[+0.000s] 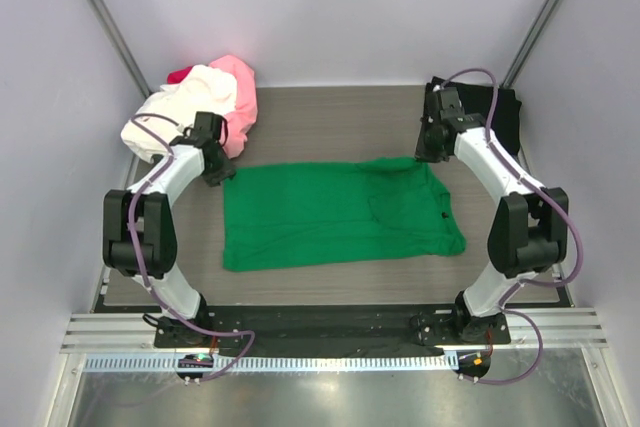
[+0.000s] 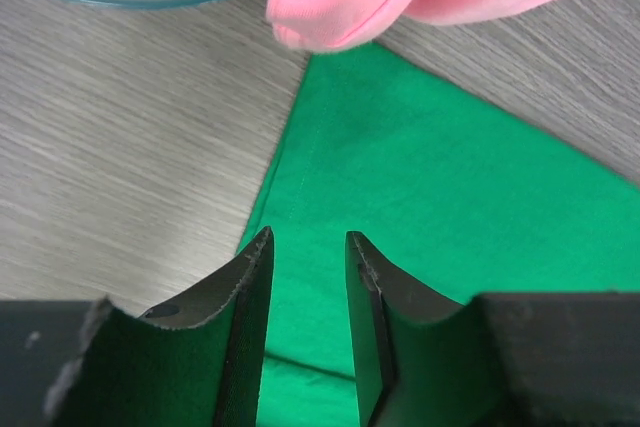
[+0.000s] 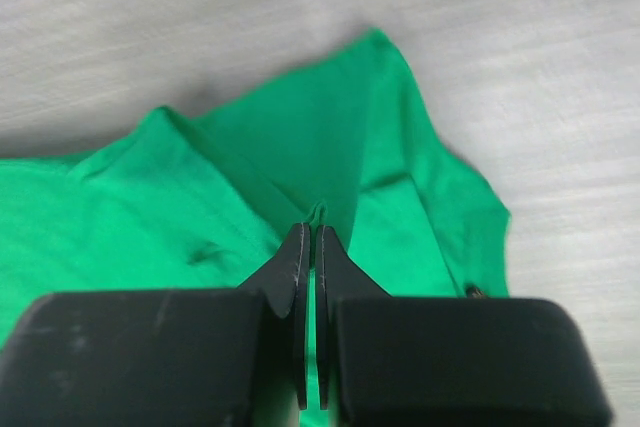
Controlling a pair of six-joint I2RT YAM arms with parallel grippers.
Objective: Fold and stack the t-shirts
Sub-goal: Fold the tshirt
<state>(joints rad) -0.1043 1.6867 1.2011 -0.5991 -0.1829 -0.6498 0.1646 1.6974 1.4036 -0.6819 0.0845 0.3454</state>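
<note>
Grey wood-grain table (image 1: 330,117) under green t-shirt (image 1: 320,217), pale walls (image 1: 330,7)

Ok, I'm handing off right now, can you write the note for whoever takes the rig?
Left gripper: open, holding nothing, above the far-left corner of the green t-shirt.
Right gripper: shut on a pinch of cloth at its far-right corner.
Black t-shirt: far right corner. Pink t-shirt, cream-white t-shirt, red t-shirt: heaped far left.
Done: green one folded in half lengthwise.
To do: finish folding it, then the rest, and stack.
</note>
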